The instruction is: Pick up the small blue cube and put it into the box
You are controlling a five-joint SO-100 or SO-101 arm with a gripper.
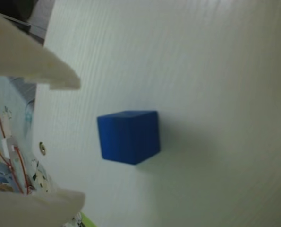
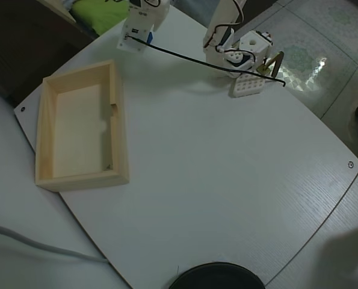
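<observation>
- Reading the wrist view, we find the small blue cube lying ahead of the gripper, on the line that runs out between the two white fingers at the left edge of that view.
- We note that the cube sits beyond the fingertips, not between them; bare white tabletop shows in the gap.
- We judge the jaws to stand apart, one finger above and one below in the wrist view, with nothing clamped.
- We judge that the coming move is a straight advance along the finger axis until the cube lies between the pads, then a closure.
- The cube has no long axis; it presents two side faces of similar width and a thin strip of the top, turned well off square to the fingers, so we cannot count on a near-flat grip across two opposite faces.
- The cube is solid bright blue, plain-faced and sharp-edged, resting flat on the tabletop and throwing a soft shadow to the right in the wrist view.
- In the overhead view we see a speck of blue at the top edge beside the white gripper parts; we take it for the cube but cannot confirm it.
- The box, pale wood with thick walls and a notch in one long wall, stands empty, below that speck in the overhead view and apart from it.
</observation>
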